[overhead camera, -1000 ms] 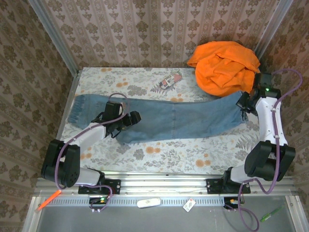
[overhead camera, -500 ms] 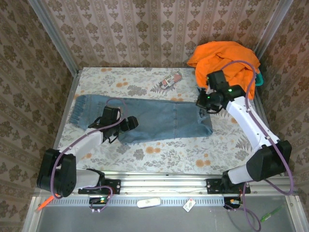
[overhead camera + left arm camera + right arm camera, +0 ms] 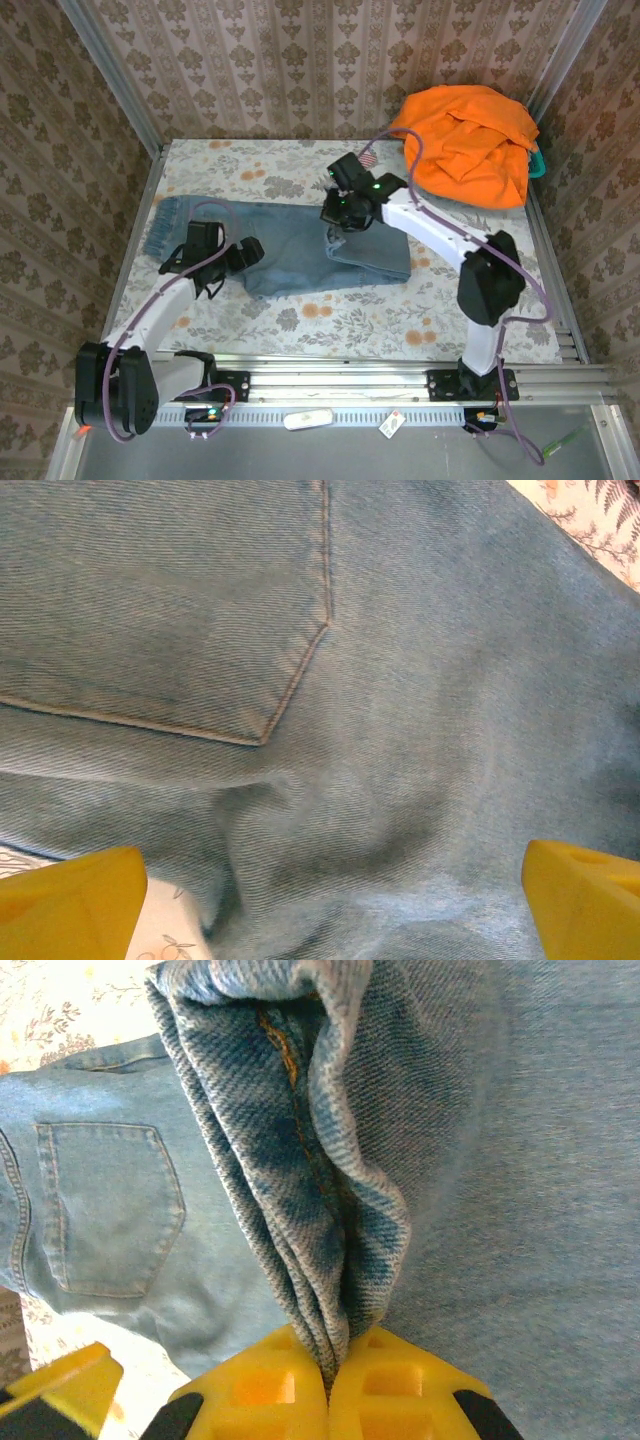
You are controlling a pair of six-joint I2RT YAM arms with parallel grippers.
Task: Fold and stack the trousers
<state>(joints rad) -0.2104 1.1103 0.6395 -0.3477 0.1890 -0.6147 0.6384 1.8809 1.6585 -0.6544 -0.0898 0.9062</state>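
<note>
The trousers are faded light blue jeans lying across the middle of the table, with the right leg part doubled back over them. My right gripper hangs over the middle of the table, shut on a bunched fold of denim. In the right wrist view, the yellow fingertips pinch that fold above the flat cloth and a back pocket. My left gripper is open, low over the seat end of the trousers. Its yellow fingertips stand wide apart over denim beside a pocket seam, holding nothing.
A bright orange garment is heaped at the table's back right corner, with a teal object at its edge. A small red-and-white striped item lies behind the right arm. Patterned walls close in the left, back and right sides.
The right arm has carried the trouser leg end from the far right leftwards over the middle, doubling the jeans. The left gripper has drawn back to the left and opened wider.
</note>
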